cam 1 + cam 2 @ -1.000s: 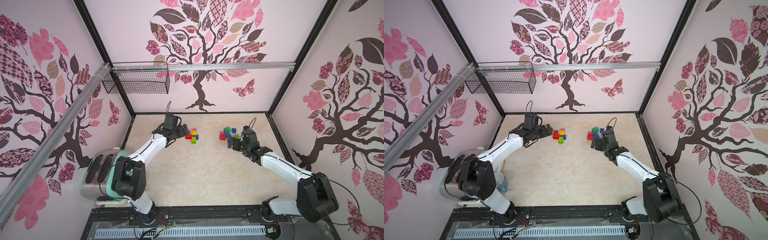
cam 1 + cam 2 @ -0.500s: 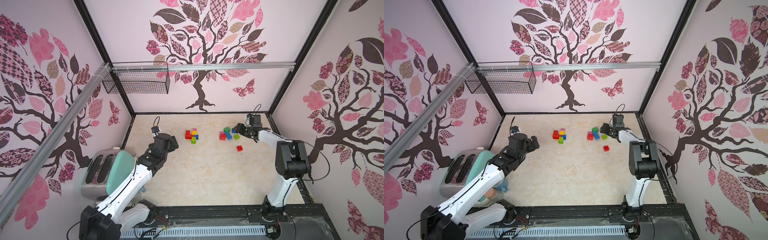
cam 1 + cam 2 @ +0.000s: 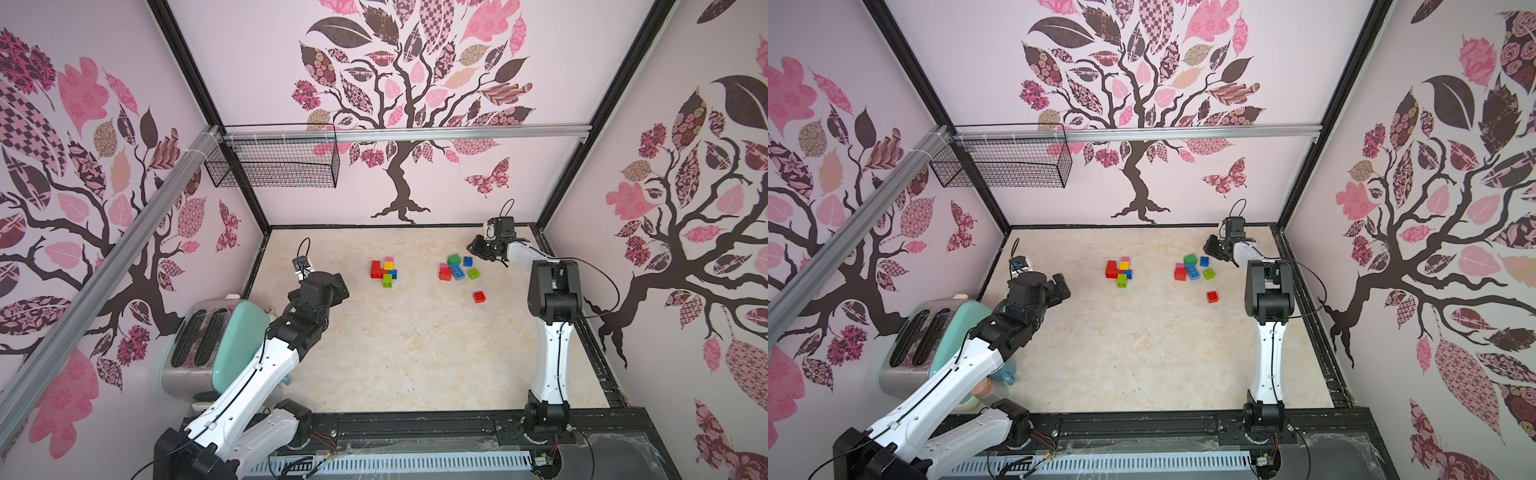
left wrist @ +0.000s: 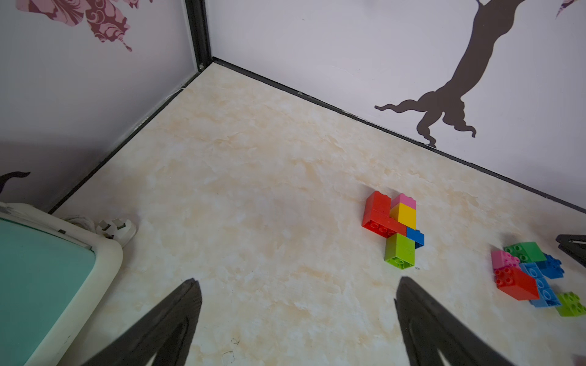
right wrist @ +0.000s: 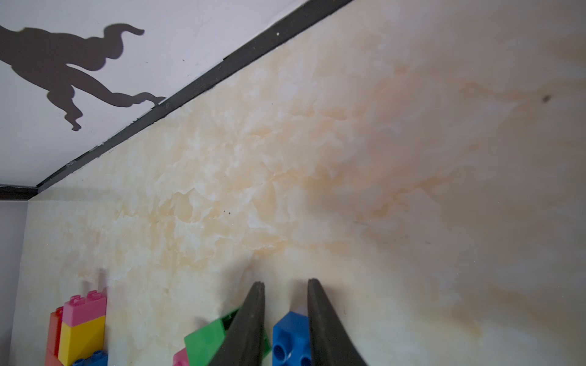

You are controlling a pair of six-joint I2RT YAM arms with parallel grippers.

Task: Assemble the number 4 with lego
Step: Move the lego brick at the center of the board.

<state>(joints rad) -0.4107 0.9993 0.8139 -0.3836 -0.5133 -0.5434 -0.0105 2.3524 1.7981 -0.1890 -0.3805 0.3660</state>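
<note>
An assembled lego cluster [image 3: 384, 270] [image 3: 1120, 270] [image 4: 393, 228] of red, pink, yellow, blue and lime bricks lies at the back middle of the table. Right of it sits a loose pile [image 3: 457, 268] [image 3: 1194, 268] of several bricks, with a single red brick [image 3: 478, 296] nearer the front. My left gripper [image 3: 338, 286] [image 4: 298, 280] is open and empty, well left of the cluster. My right gripper [image 3: 473, 248] [image 5: 285, 281] hovers by the pile's far right side. Its jaws stand a narrow gap apart over a blue brick [image 5: 290, 336] beside a green one [image 5: 209, 342], gripping nothing.
A toaster [image 3: 208, 332] with a teal side stands at the front left under my left arm, its plug [image 4: 114, 226] on the table near the left wall. A wire basket [image 3: 274, 162] hangs on the back left rail. Walls close the table on three sides.
Since a second ago my left arm has drawn back from the bricks, and my right gripper has come lower and narrowed its jaws. The single red brick now lies alone in front of the pile. Over the last half second both arms have kept moving, the right one faster.
</note>
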